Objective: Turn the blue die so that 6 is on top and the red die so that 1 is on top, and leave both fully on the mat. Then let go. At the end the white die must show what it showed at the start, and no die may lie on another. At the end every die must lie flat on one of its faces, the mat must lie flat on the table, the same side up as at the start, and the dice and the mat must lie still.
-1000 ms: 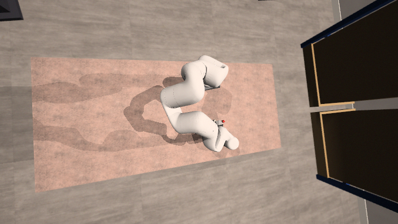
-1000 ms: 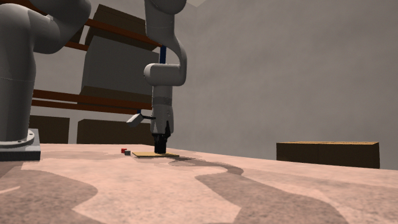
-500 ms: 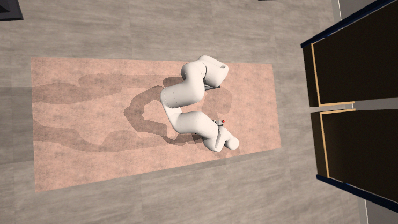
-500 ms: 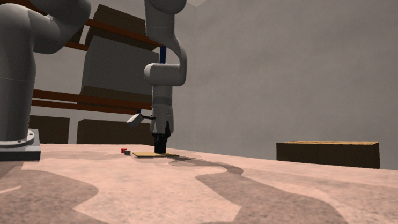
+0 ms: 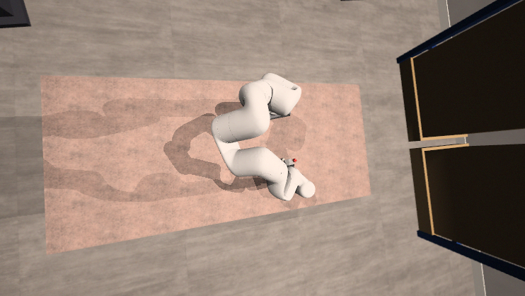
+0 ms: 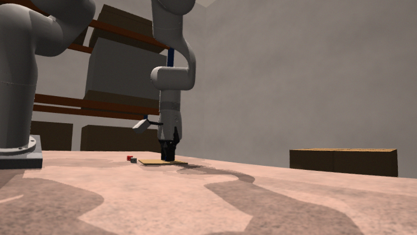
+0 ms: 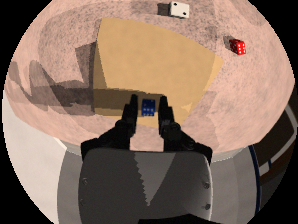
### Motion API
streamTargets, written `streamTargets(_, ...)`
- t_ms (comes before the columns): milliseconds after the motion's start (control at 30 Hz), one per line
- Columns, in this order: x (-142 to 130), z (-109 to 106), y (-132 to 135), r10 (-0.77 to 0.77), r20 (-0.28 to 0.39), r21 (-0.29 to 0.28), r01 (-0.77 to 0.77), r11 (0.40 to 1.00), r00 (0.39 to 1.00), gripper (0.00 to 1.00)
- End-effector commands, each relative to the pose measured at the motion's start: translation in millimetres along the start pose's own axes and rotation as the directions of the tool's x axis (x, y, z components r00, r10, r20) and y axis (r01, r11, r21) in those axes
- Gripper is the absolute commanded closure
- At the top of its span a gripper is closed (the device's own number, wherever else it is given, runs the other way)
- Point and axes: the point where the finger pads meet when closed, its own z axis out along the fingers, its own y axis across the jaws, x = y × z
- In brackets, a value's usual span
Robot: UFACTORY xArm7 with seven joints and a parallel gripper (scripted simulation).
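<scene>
Okay, going left to right in the wrist view: the tan mat (image 6: 145, 161) (image 7: 150, 60) lay flat on the worktop (image 5: 91, 88) (image 6: 145, 204) (image 7: 60, 50), with plenty of its surface free to take a second die.

The pincer (image 6: 168, 159) (image 7: 148, 103) was low over it, part-way spread and gripping nothing. Its fingers stood either side of the blue die (image 7: 148, 107), a narrow gap showing at each flank. Likely reason: wide enough to clear the die, narrow enough for a short close, or just after a release. Couldn't tell which.

Blue die was on the mat, near the edge on the pincer's side. Two faces showed; the nearer one had more pips. Couldn't say for sure which faced up, so 6-on-top was unconfirmed.

Next over, the white die (image 5: 282, 159) (image 6: 133, 159) (image 7: 178, 10) sat off the mat, a two-pip face showing. It only had to keep its number, so leaving it well apart made sense.

Far right, the red die (image 5: 294, 160) (image 6: 129, 157) (image 7: 238, 46) was also off the mat, on the worktop, so its transfer was outstanding. Main risk: a low fingertip dragging the mat or nudging the blue die askew.
</scene>
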Motion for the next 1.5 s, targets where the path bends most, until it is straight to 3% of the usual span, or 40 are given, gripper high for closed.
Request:
streamTargets(0, -1.4, -1.6, 0.6, -0.001, 0.004, -0.001, 0.001, 1.000, 1.000, 0.69)
streamTargets(467, -1.3, -7.0, 0.6, -0.001, 0.004, -0.001, 0.001, 1.000, 1.000, 0.69)
streamTargets(1100, -1.0, -84.0, 0.6, -0.001, 0.004, -0.001, 0.001, 1.000, 1.000, 0.69)
streamTargets(1400, -1.0, -91.6, 0.6, -0.001, 0.004, -0.001, 0.001, 1.000, 1.000, 0.69)
streamTargets(1433, -1.0, -91.6, 0.6, -0.001, 0.004, -0.001, 0.001, 1.000, 1.000, 0.00)
streamTargets(1467, -1.0, -91.6, 0.6, -0.001, 0.004, -0.001, 0.001, 1.000, 1.000, 0.00)
